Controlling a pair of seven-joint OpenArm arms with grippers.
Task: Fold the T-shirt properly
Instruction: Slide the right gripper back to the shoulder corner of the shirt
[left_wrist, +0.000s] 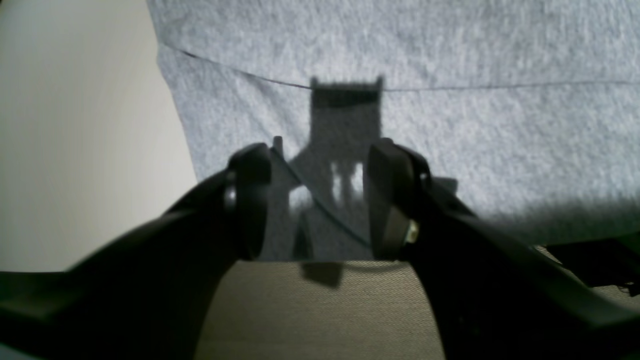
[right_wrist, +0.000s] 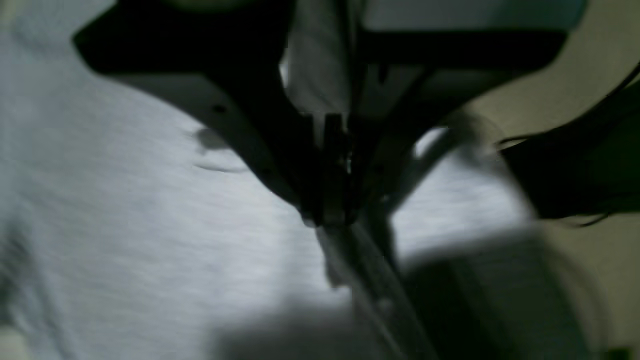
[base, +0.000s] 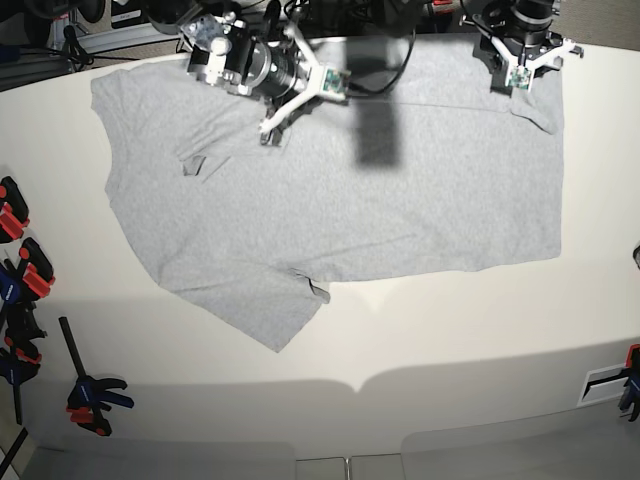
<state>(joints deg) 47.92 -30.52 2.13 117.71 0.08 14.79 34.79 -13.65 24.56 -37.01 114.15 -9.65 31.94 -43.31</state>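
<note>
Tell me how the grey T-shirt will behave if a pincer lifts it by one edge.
The T-shirt will probably drape and sag, not hold shape: it lies limp with soft wrinkles. Being thin knit, it likely weighs little. The part left on the white table may drag along, since nothing pins it.

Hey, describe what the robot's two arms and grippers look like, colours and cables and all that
Both arms are dark with silver-grey metal wrist sections and white bracket pieces near the ends. The left gripper has thick, rounded matte-black fingers with a small metallic screw on one. The right gripper is also black, with narrow fingers; it is blurred. Black cables trail behind both wrists, and small green circuit boards sit near each wrist in the base view.
</note>
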